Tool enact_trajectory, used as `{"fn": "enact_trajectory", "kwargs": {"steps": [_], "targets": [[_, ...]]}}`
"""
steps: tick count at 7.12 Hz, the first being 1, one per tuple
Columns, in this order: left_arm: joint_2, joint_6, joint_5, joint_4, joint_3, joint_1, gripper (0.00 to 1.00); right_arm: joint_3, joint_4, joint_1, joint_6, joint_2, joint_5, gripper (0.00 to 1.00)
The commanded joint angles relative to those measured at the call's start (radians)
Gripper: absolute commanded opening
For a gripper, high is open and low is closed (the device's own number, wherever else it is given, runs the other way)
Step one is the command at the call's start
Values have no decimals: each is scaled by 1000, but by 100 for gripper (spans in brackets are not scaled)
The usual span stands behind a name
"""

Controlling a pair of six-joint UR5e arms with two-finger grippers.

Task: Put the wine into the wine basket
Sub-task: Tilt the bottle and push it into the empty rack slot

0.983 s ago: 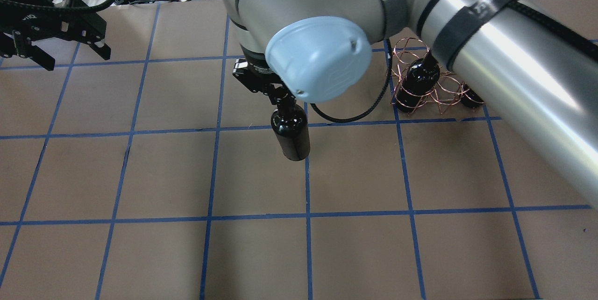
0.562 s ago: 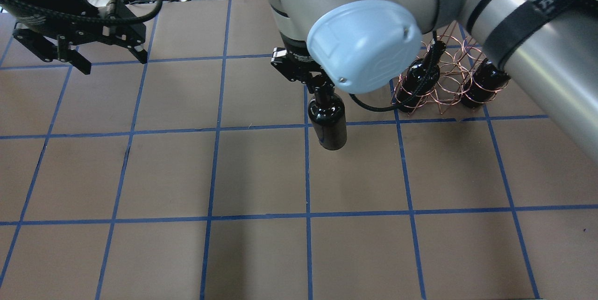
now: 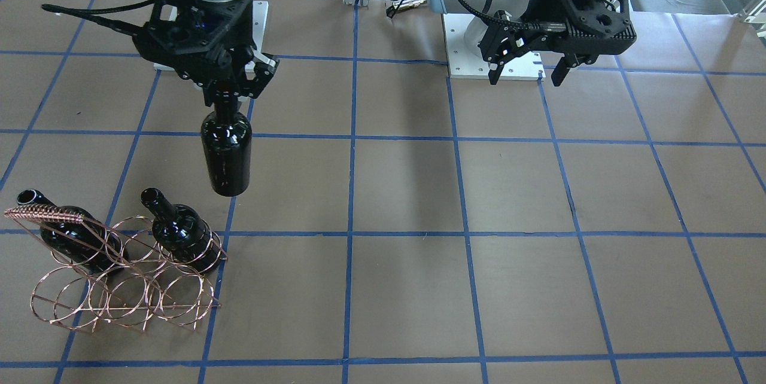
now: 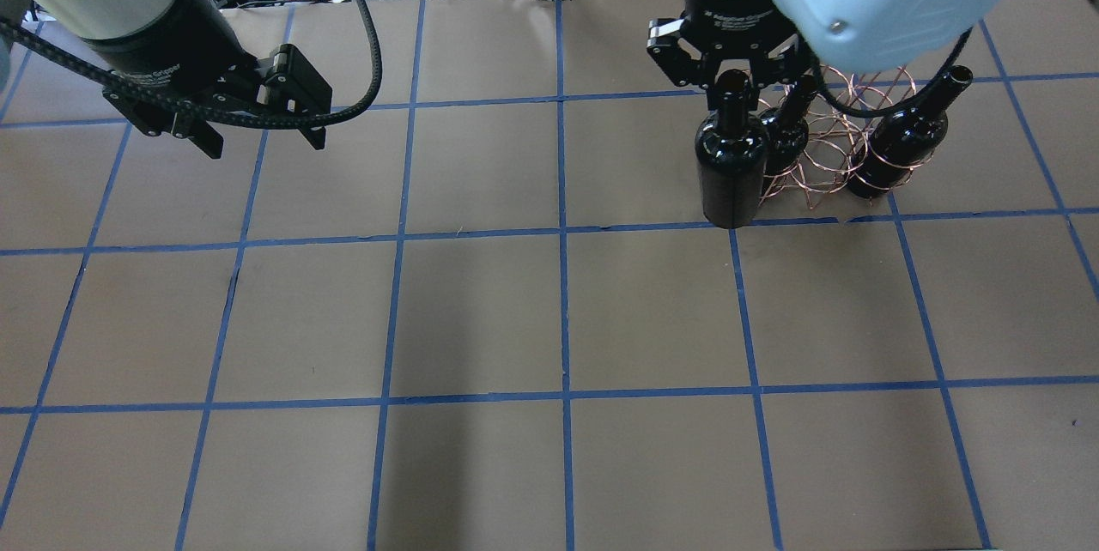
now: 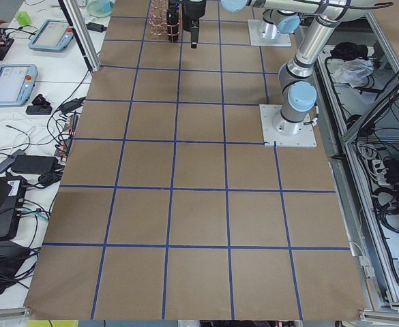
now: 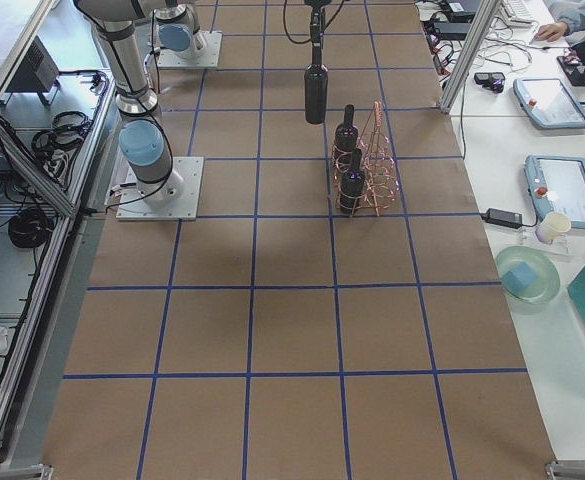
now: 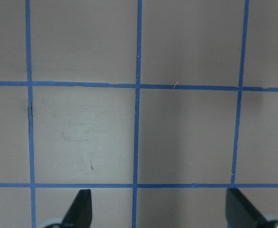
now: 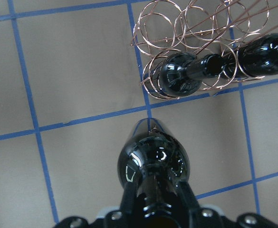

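The bottom edge of the left wrist view cuts off the left tool (image 7: 160, 211), leaving only two dark fingertips in sight. In the right wrist view, the neck and mouth of the held glossy black glass wine bottle (image 8: 153, 161) are hidden between the right tool's (image 8: 155, 204) fingers. The rose-gold copper wire rack (image 8: 196, 35) runs off the top and right edges. Seen from the left end of the brown bench (image 5: 199, 170), rack and bottle are small but can be made out.

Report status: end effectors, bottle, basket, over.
Right end effector shut on wine neck, bottle hanging upright above table. Left end effector open, empty. Wine basket holds two bottles, middle ring looks free. Path clear.
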Motion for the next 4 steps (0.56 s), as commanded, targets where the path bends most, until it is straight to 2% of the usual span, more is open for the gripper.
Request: {"fn": "enact_trajectory", "kwargs": {"steps": [1,3,4], "targets": [[8,1,9,5,0,0,100,-1,3,-130,-264,-55,5,0],[5,4,9,15,-8,3,100,-1,-6,-241,-466,-77,25,0],[4,4,9,32,-11,3,100,-1,-24,-270,-486,-77,60,0]]}}
